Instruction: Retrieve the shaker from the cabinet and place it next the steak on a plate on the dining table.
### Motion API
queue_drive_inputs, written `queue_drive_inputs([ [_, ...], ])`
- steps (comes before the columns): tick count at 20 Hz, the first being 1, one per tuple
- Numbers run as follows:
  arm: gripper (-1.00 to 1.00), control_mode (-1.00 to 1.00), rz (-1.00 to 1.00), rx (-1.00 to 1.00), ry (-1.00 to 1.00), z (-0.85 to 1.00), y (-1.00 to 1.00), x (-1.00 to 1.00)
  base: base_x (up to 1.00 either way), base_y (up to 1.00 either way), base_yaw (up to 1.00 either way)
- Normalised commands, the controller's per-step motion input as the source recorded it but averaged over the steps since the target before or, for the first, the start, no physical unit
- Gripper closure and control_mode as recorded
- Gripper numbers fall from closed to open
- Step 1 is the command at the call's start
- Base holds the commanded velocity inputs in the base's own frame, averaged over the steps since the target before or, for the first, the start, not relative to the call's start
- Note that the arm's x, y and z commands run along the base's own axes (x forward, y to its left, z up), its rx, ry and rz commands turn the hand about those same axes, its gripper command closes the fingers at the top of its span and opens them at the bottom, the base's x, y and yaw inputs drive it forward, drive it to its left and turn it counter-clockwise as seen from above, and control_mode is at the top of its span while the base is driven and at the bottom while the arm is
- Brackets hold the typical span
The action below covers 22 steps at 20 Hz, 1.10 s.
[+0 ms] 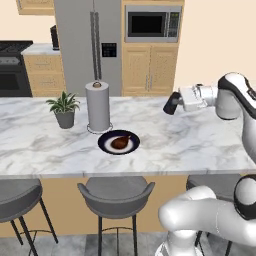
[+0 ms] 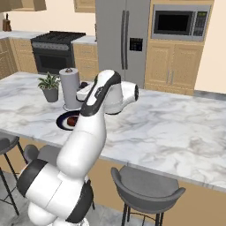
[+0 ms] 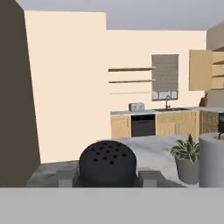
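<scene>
Three grey stools (image 1: 117, 192) stand along the near edge of the marble table (image 1: 200, 142). Just in from that edge, toward the left half of the table, one dark plate (image 1: 118, 142) holds a single reddish-brown steak (image 1: 120, 141). Touching or nearly touching the plate's far side stands one white paper towel roll (image 1: 97, 106), and left of the roll one potted plant (image 1: 64, 109). Above the far edge of the table, right of the plate and well apart from it, the claw (image 1: 173, 103) is clamped on the one dark shaker (image 3: 107, 163), whose perforated top faces the hand camera. Beyond stand tan cabinets (image 1: 149, 69), a microwave (image 1: 152, 23) and a grey fridge (image 1: 91, 45). No writing can be read.
</scene>
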Motion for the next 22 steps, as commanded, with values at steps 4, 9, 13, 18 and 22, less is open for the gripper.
queue_drive_inputs([
  [4, 1.0, -1.0, 0.27, -0.2, 0.01, -0.41, 0.0, 0.19, 0.0, 0.0, 0.0],
  [9, 1.0, -1.0, 0.12, -0.29, 0.02, -0.43, 0.0, 0.12, 0.0, 0.0, 0.0],
  [13, 1.0, -1.0, 0.1, -0.21, -0.12, -0.35, 0.02, 0.02, 0.0, 0.0, 0.0],
  [18, 1.0, -1.0, 0.01, -0.01, -0.21, -0.29, 0.0, 0.0, 0.0, 0.0, 0.0],
  [22, 1.0, -1.0, 0.0, 0.02, -0.1, -0.28, 0.0, 0.0, 0.0, 0.0, 0.0],
])
